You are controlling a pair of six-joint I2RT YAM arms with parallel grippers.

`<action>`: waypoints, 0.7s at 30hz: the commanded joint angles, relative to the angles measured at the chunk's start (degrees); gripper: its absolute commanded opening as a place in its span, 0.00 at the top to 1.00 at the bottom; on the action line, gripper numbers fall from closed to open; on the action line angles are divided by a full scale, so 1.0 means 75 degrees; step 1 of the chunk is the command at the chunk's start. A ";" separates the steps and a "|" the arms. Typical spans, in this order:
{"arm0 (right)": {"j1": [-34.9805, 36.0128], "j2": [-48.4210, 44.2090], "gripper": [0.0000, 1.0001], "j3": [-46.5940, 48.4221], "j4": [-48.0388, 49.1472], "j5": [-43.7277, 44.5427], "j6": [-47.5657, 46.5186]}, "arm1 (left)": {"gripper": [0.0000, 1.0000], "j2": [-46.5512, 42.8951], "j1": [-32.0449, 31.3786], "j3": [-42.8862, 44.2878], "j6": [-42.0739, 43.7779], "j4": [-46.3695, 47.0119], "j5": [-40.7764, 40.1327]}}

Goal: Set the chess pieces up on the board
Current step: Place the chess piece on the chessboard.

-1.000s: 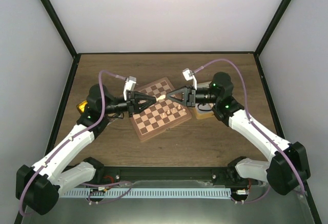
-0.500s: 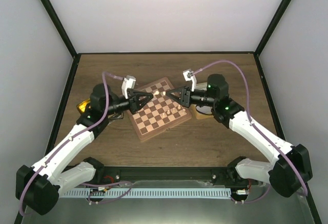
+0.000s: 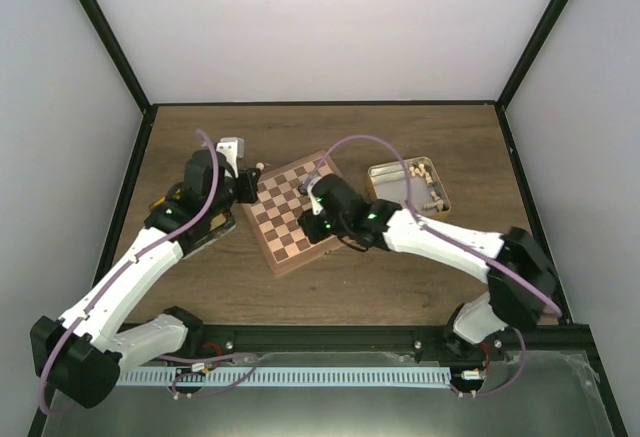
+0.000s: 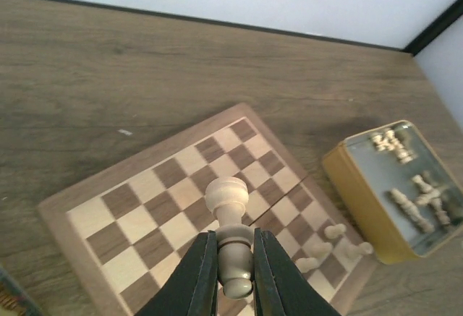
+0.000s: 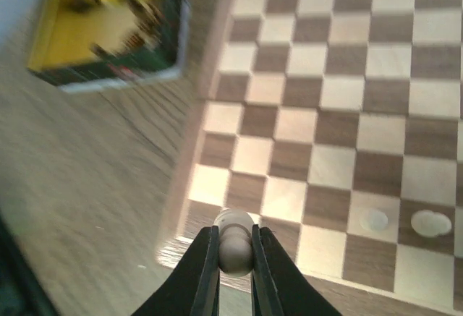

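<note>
1. Closest to me in the left wrist view, the left gripper [image 4: 233,238] is pinching the left piece [image 4: 227,199], a pale one. Its long way runs in line with the fingers, and its wide foot points out past the tips. Its head is held between the fingers.
2. In the right wrist view, the right gripper [image 5: 235,233] is pinching the right piece [image 5: 235,249], which is pale too. I look at it end on, so I see a round ball with a wider foot behind it. I cannot tell what kind of piece it is.
3. Just past the right piece lies the board [image 5: 340,142]. The piece hangs over a corner square by the rim, in line with the fingers. I think this arm is nearer to setting down, and it needs a short push along the fingers.
4. The left piece hangs by the board's far left corner and looks higher up. I think it has farther to go.
5. Farther on, a few small pieces [image 4: 329,233] sit near the board's right edge. They are too tiny for me to tell if they stand or lie.
6. Farthest out, a tin [image 4: 394,193] with more pieces sits just beside that edge. A yellow tin [image 5: 101,27] sits by the other side. It is blurry, so I cannot tell what is in it.
7. From the top camera, the right arm covers part of the board. Both held pieces are too small to make out there.
</note>
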 commanded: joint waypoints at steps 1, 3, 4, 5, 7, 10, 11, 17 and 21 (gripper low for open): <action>0.0273 0.0999 0.99 0.0591 -0.1018 0.1453 -0.0133 | 0.96 0.0240 0.0160 0.0348 -0.0056 -0.0913 -0.0533; 0.0289 0.1308 0.99 0.0594 -0.0921 0.1378 -0.0012 | 0.96 0.0327 0.0251 0.0402 -0.0083 -0.1030 -0.0308; 0.0293 0.1416 0.99 0.0535 -0.0838 0.1285 0.0050 | 0.96 0.0368 0.0299 0.0410 -0.0084 -0.1070 -0.0142; 0.0292 0.1511 0.99 0.0493 -0.0750 0.1235 0.0112 | 0.96 0.0413 0.0349 0.0420 -0.0061 -0.1096 0.0011; 0.0294 0.1671 0.99 0.0436 -0.0613 0.1304 0.0244 | 0.96 0.0502 0.0433 0.0423 -0.0028 -0.1164 0.0288; 0.0294 0.1985 0.99 0.0552 -0.0649 0.1401 0.0295 | 0.96 0.0695 0.0509 0.0417 0.0042 -0.1267 0.0613; 0.0296 0.2096 0.99 0.0602 -0.0667 0.1414 0.0290 | 0.96 0.0758 0.0521 0.0422 0.0060 -0.1307 0.0720; 0.0291 0.2578 0.99 0.0818 -0.0669 0.1689 0.0223 | 0.96 0.1118 0.0527 0.0475 0.0147 -0.1431 0.0948; 0.0286 0.2758 0.99 0.0841 -0.0495 0.1808 0.0123 | 0.96 0.1252 0.0528 0.0503 0.0190 -0.1474 0.1048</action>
